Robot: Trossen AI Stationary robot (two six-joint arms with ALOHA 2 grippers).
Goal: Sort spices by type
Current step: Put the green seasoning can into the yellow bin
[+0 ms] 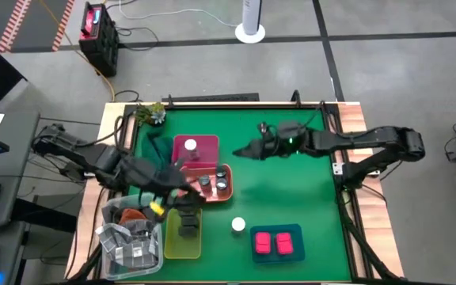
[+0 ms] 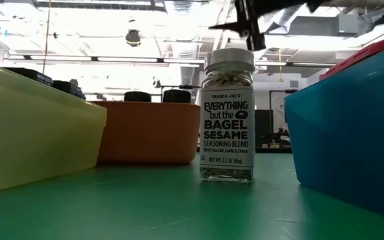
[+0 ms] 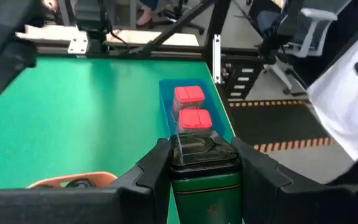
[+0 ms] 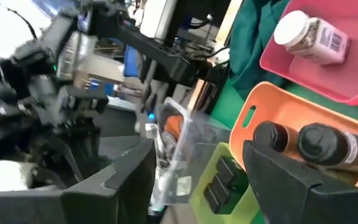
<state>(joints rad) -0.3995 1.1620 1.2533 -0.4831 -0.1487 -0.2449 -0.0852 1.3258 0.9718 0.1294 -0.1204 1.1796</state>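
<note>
My left gripper (image 1: pixel 185 198) (image 3: pixel 201 171) is shut on a dark blackish box (image 3: pixel 201 163) between the orange tray (image 1: pixel 226 188) and the yellow-green tray (image 1: pixel 182 237). More dark boxes (image 1: pixel 187 226) lie in the yellow-green tray. Two pink boxes (image 1: pixel 276 243) (image 3: pixel 189 107) sit in the blue tray (image 1: pixel 296 232). A white-capped jar (image 1: pixel 190 146) (image 4: pixel 304 34) stands in the pink tray (image 1: pixel 207 146); another (image 1: pixel 238 226) (image 2: pixel 227 117) stands upright on the mat. Three dark-lidded jars (image 1: pixel 212 184) (image 4: pixel 316 143) are in the orange tray. My right gripper (image 1: pixel 240 150) (image 4: pixel 197 180) hangs open above the mat's middle. My left gripper pinches the dark box between its two fingers, one finger (image 3: pixel 157 168) on each side wall, just below the lid (image 3: pixel 199 146). The fingers reach roughly level toward the table's right and near side. The box stands upright in the hold; what lies under it is hidden.
A clear bin (image 1: pixel 131 237) of grey checked cloth sits at the near left corner, beside the yellow-green tray. A small potted plant (image 1: pixel 152 114) stands at the far left corner. Open green mat (image 1: pixel 291 190) lies between the trays and the right edge.
</note>
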